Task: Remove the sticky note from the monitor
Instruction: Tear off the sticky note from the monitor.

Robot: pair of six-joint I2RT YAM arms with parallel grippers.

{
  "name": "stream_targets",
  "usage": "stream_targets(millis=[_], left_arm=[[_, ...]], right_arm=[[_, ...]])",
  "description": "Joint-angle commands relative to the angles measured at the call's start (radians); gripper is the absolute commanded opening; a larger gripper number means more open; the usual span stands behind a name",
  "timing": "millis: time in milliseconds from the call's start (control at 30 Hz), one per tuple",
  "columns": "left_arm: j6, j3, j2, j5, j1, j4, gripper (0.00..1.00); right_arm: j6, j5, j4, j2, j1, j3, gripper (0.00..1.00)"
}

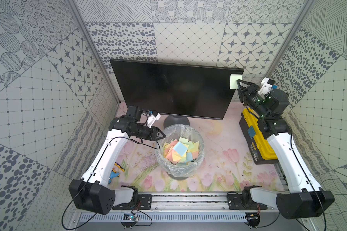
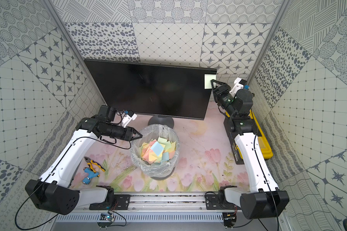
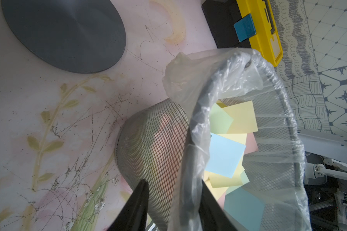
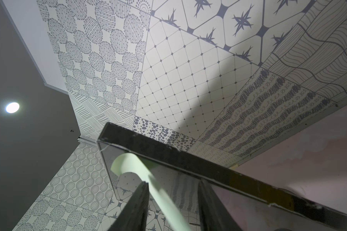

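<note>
Right gripper (image 4: 173, 182): parted around curled edge of sticky note (image 4: 128, 163), not yet clamped. Stuck end just ahead, on top corner of monitor (image 1: 168, 88). Left gripper (image 1: 163, 136): well away, parted at bin (image 1: 180, 173).

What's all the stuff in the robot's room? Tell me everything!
Flat black monitor on round grey base: one, black, back of floral table.
Pale green paper sticky note: one, green, monitor's upper right corner.
Wire mesh bin with clear plastic liner: one, silver, mid-table.
Square paper notes: many, blue, yellow, green, pink, inside bin.
Plastic toolbox: one, yellow and black, table's right side.
Pliers: one, yellow-and-black handles, table's left side.
Small plastic tool: one, blue, next to pliers.
Left gripper: one, black, open, at bin's rim.
Right gripper: one, black, open around the sticky note.
</note>
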Motion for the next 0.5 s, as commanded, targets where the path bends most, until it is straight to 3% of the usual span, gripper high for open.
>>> stream_targets(millis=[0,400,467], left_arm=[[0.013,0.017,0.003,0.028,0.0,-0.021,0.42],[0.013,0.02,0.007,0.029,0.001,-0.024,0.42],[0.012,0.019,0.008,0.028,0.001,-0.024,0.42]], right_arm=[[-0.018,0.006,0.044,0.009,-0.006,0.032,0.41],[-0.009,0.012,0.044,-0.015,-0.006,0.031,0.02],[-0.003,0.013,0.043,-0.027,-0.004,0.025,0.0]])
